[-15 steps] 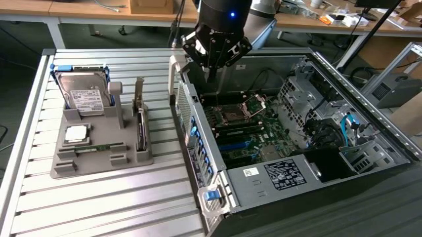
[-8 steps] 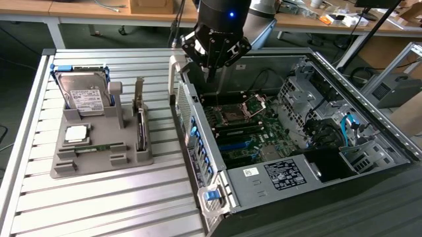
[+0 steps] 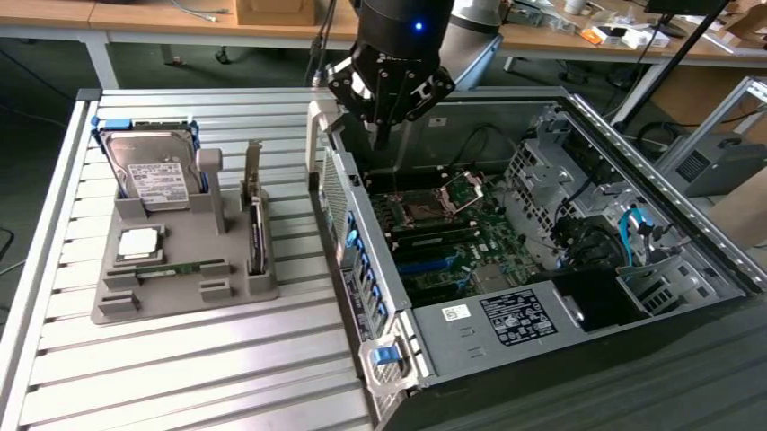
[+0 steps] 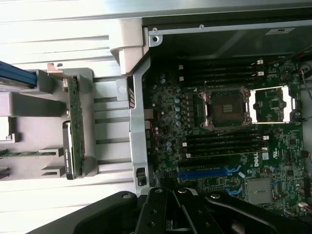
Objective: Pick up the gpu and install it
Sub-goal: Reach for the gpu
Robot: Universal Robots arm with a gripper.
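The thin dark green circuit card with a long silver bracket, the gpu (image 3: 255, 220), stands on edge in the grey plastic holder (image 3: 180, 292) on the slatted metal table (image 3: 180, 377), untouched; by my reading, pick-up and installation are both left to do; the black robot arm (image 3: 401, 36) points straight down over the wall of the open grey computer case (image 3: 414, 359) that faces the holder; its jaws are closed on nothing.

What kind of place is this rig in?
Probably a robotics lab set up for PC assembly: an open grey desktop computer case on a ribbed aluminium table, a grey parts fixture beside it, cluttered wooden desks behind.
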